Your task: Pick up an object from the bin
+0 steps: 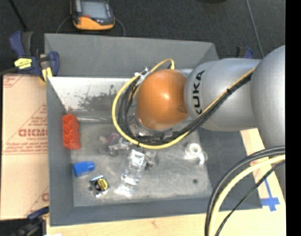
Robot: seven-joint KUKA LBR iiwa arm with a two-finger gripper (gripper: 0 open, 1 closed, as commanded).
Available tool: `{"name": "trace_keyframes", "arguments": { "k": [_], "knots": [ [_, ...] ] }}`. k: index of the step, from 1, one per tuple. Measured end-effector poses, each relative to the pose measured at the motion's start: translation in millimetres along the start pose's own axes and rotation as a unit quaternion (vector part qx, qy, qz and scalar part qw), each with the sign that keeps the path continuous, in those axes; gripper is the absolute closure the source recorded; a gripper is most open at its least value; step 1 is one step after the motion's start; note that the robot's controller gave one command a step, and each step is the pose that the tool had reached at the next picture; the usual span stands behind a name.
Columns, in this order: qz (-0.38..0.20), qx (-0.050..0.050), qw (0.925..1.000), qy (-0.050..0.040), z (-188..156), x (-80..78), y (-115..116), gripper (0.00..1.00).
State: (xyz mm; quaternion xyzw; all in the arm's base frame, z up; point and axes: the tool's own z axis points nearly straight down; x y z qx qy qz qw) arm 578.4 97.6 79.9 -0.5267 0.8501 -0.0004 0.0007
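Gripper [139, 144] hung under orange cover [158, 100], just above upper end of clear plastic piece [132, 170]; whether spread or closed, could not tell; piece's long axis ran down-left from gripper; blue cap [83, 168] left of piece; white ring [195, 151] up-right of piece.

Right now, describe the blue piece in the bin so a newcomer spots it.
Find the left wall of the grey bin, where a red ridged block lies. Just below it in the view sits the small blue piece, the only blue thing there.
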Motion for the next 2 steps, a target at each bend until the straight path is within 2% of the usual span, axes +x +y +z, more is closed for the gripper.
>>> {"name": "trace_keyframes", "arguments": {
  "k": [1, 2],
  "knots": [
    [0.002, 0.0, 1.0, -0.0013, -1.2, -0.9, -0.2, 1.0],
    [-0.016, 0.004, 0.9999, -0.0026, -130.7, 13.4, 16.8, 1.0]
  ]
}}
